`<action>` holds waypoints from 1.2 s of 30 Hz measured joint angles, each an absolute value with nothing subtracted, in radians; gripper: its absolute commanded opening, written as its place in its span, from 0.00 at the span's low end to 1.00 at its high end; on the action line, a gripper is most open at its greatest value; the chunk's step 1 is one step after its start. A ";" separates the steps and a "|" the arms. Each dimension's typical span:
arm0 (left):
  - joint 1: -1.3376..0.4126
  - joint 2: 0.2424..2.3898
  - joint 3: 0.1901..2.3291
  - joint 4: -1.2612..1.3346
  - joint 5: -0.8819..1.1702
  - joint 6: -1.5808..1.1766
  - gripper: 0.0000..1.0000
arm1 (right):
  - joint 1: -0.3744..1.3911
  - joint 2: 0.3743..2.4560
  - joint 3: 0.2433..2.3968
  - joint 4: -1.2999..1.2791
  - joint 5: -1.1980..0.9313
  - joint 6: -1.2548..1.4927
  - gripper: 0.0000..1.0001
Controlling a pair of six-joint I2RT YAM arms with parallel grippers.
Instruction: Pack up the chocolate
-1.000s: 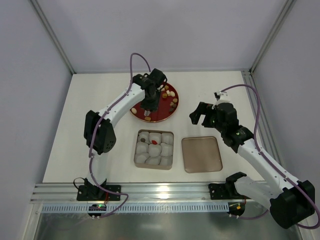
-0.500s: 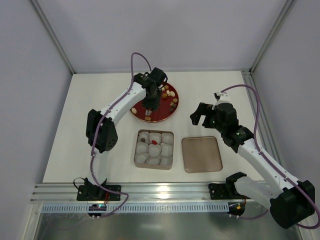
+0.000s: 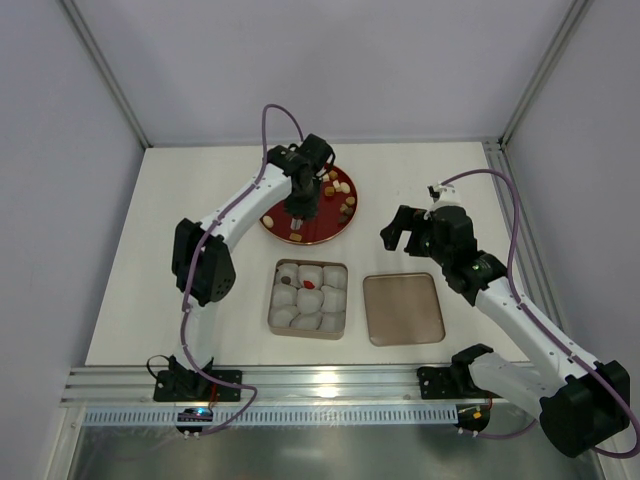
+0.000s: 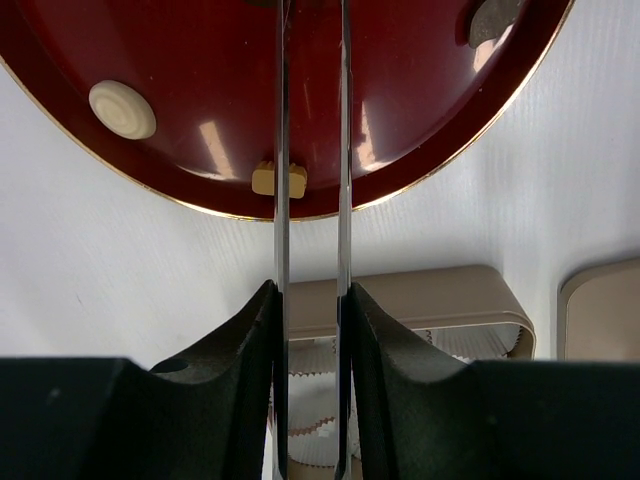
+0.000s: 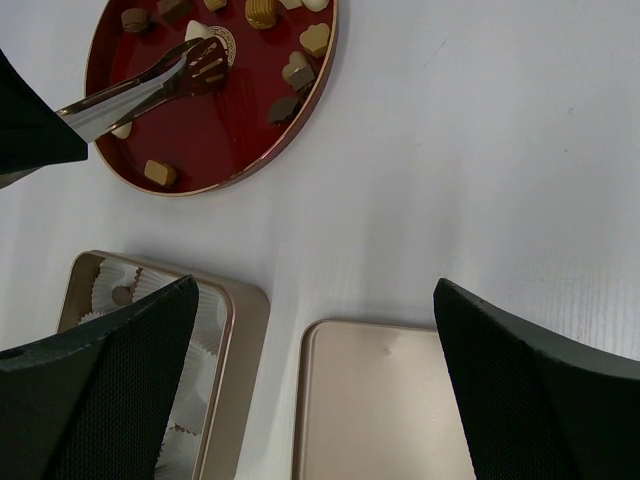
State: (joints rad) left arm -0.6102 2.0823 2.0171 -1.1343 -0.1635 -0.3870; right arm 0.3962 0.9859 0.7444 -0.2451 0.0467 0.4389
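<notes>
Red plate (image 5: 215, 135) carries scattered chocolate (image 5: 160, 173); above it, left gripper (image 4: 308, 305) pinches metal tongs (image 5: 140, 92); right gripper (image 3: 402, 230), right of the plate, gapes wide.

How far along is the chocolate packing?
Early. Done: about two chocolates sit in the gold tin; its other paper cups look empty. In hand: the left gripper holds tongs over the red plate; whether anything is pinched can't be told. Left: many pieces on the plate, then the lid. The right gripper hangs open, idle.
</notes>
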 measured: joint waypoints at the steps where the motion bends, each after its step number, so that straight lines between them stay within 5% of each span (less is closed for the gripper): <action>1: -0.610 2.082 2.019 -1.134 -0.163 -0.386 0.31 | 0.396 0.986 0.744 -0.245 0.047 0.439 1.00; 36: -0.610 1.967 1.991 -1.163 -0.130 -0.384 0.27 | 0.396 1.000 0.744 -0.232 0.049 0.444 1.00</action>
